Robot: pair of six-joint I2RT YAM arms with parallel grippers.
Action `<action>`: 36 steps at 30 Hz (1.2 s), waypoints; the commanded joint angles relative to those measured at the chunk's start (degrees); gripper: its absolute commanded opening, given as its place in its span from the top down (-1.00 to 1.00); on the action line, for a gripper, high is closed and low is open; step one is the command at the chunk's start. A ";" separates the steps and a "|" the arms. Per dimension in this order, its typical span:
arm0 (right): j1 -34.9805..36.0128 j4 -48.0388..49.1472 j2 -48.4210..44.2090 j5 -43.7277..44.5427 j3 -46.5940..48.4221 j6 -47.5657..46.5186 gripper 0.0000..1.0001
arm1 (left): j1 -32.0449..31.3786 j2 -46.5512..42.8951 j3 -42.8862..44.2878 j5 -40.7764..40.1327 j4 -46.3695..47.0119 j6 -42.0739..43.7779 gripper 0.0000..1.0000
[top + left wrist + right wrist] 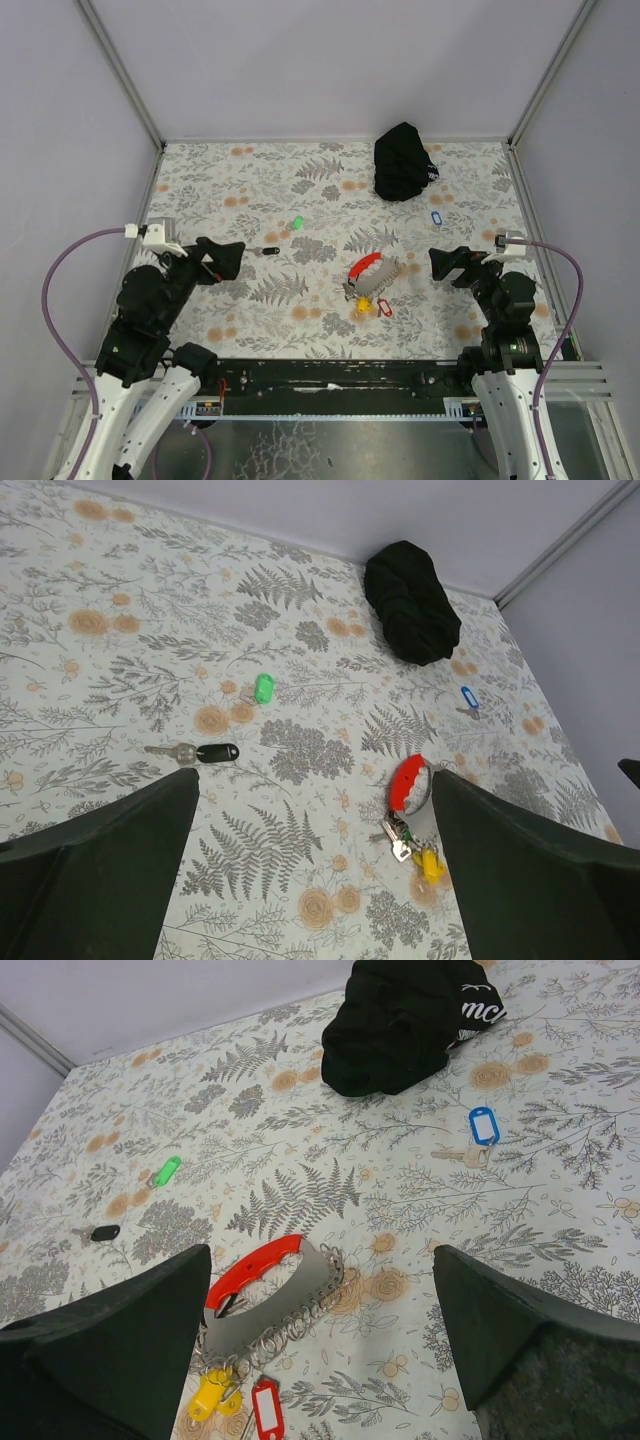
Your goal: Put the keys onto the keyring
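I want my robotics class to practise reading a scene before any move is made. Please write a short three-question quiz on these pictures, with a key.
1. True or false: the left gripper and the right gripper both stand open and hold nothing.
2. Which tagged key lies nearest the black cloth bundle? A green, B blue, C black.
3. Fill in: the curved strap on the keyring is coloured ____.

Key: 1 true. 2 B, the blue key. 3 red.
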 commanded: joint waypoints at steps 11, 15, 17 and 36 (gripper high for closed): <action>0.26 5.87 5.30 -6.56 -1.38 1.71 -0.98 | 0.63 5.03 -5.46 17.62 10.61 -6.63 -1.00; 0.31 8.18 10.52 -11.69 -2.21 0.74 -0.98 | 0.57 6.98 -12.34 24.58 21.75 -13.05 -1.00; 0.31 10.47 14.02 -15.09 -2.94 1.12 -0.98 | 0.12 9.37 -15.40 26.96 26.65 -15.26 -1.00; 14.62 15.31 43.43 -11.79 0.75 -2.23 -0.47 | -14.65 50.82 -17.34 25.05 58.35 -16.17 -0.73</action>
